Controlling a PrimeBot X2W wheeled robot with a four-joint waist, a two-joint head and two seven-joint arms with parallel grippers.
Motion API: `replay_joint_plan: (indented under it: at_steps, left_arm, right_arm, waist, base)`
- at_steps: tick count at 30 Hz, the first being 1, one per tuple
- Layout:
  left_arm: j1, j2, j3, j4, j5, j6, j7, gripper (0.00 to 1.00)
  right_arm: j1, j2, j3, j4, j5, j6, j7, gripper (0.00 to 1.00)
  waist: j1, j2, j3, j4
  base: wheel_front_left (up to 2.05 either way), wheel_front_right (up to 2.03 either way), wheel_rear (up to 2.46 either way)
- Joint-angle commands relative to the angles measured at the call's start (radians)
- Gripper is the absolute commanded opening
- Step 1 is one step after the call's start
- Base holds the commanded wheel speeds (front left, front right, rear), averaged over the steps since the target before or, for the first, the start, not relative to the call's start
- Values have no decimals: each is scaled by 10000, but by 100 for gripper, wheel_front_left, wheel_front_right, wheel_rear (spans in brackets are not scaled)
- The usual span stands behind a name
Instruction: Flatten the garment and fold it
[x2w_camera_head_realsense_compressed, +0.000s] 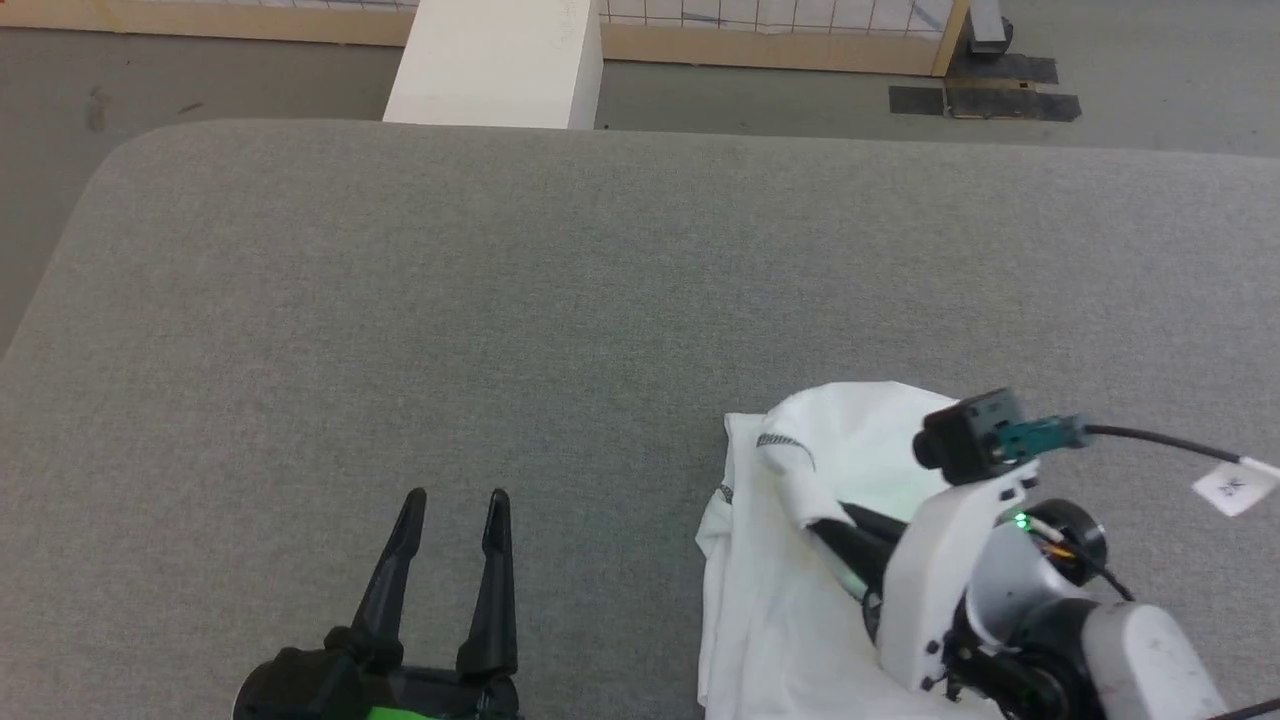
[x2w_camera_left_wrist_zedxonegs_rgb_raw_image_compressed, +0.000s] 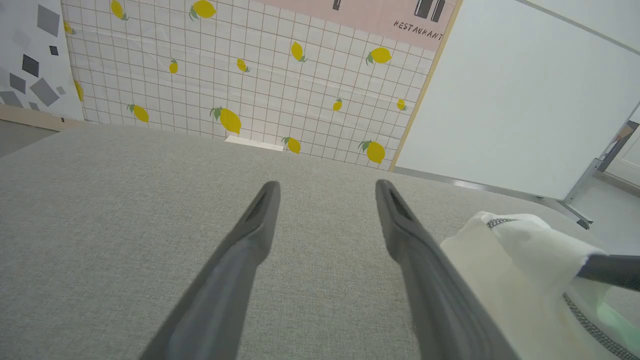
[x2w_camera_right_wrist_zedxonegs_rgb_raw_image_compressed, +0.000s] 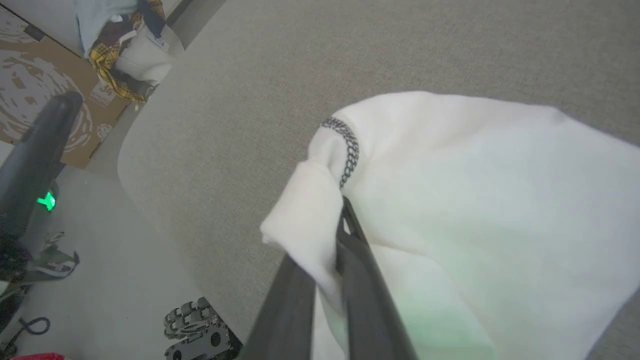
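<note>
The garment (x2w_camera_head_realsense_compressed: 790, 560), a white T-shirt with grey zigzag stitching, lies bunched at the near right of the grey table (x2w_camera_head_realsense_compressed: 560, 300). My right gripper (x2w_camera_head_realsense_compressed: 830, 520) is shut on a fold of it and holds that fold well above the table. In the right wrist view the fingers pinch the white garment (x2w_camera_right_wrist_zedxonegs_rgb_raw_image_compressed: 475, 200) just below a stitched hem. My left gripper (x2w_camera_head_realsense_compressed: 455, 500) stands open over bare table to the left of the shirt, touching nothing. The left wrist view shows its spread fingers (x2w_camera_left_wrist_zedxonegs_rgb_raw_image_compressed: 260, 220) and the raised garment (x2w_camera_left_wrist_zedxonegs_rgb_raw_image_compressed: 520, 260) at the right.
A white block (x2w_camera_head_realsense_compressed: 500, 60) stands beyond the table's far edge, with a tiled wall panel behind it. The table's left corner is rounded. In the right wrist view, a cardboard box (x2w_camera_right_wrist_zedxonegs_rgb_raw_image_compressed: 30, 90) and a pile of clothes (x2w_camera_right_wrist_zedxonegs_rgb_raw_image_compressed: 125, 45) sit on the floor past the table edge.
</note>
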Motion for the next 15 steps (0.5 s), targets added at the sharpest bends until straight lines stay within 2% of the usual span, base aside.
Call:
replay_joint_plan:
  at_steps: [1, 5, 7, 9, 10, 12, 13, 14, 15]
  left_arm:
    - [-121, -53, -33, 57, -55, -29, -38, 100]
    - [-131, -54, -101, 123, -126, -17, -38, 100]
    - [-141, -54, -137, 156, -169, -13, -38, 100]
    - [-156, -54, -175, 197, -200, -12, -38, 100]
    - [-166, -54, -195, 217, -215, -13, -38, 100]
    - [-198, -54, -258, 276, -250, -23, -38, 100]
    - [-210, -54, -282, 296, -265, -26, -38, 100]
    - [-228, -54, -307, 318, -276, -26, -38, 100]
    - [-242, -54, -328, 338, -284, -27, -38, 100]
  right_arm:
    - [-224, 93, 140, 390, -246, -15, -211, 0]
    - [-406, 389, 319, 1652, -710, -15, -595, 0]
    - [-539, 498, 419, 2264, -928, -15, -868, 10]
    - [-641, 564, 495, 2904, -1017, -15, -1121, 7]
    - [-697, 580, 525, 3169, -1057, -15, -1261, 1]
    - [-815, 593, 653, 3810, -908, -15, -1659, 2]
    - [-878, 595, 722, 4047, -837, -15, -1836, 24]
    - [-972, 596, 805, 4317, -774, -15, -2065, 93]
    - [-1046, 597, 873, 4523, -713, -15, -2234, 100]
  waist:
    - [0, 0, -6, 51]
    - [0, 0, -21, 101]
    - [0, 0, -27, 122]
    - [0, 0, -43, 141]
    - [0, 0, -51, 154]
    - [0, 0, -75, 196]
    - [0, 0, -80, 213]
    - [0, 0, -84, 233]
    - [0, 0, -88, 248]
  base:
    - [0, 0, 0]
    - [0, 0, 0]
    - [0, 0, 0]
    - [0, 0, 0]
    - [0, 0, 0]
    - [0, 0, 0]
    - [0, 0, 0]
    - [0, 0, 0]
    - [0, 0, 0]
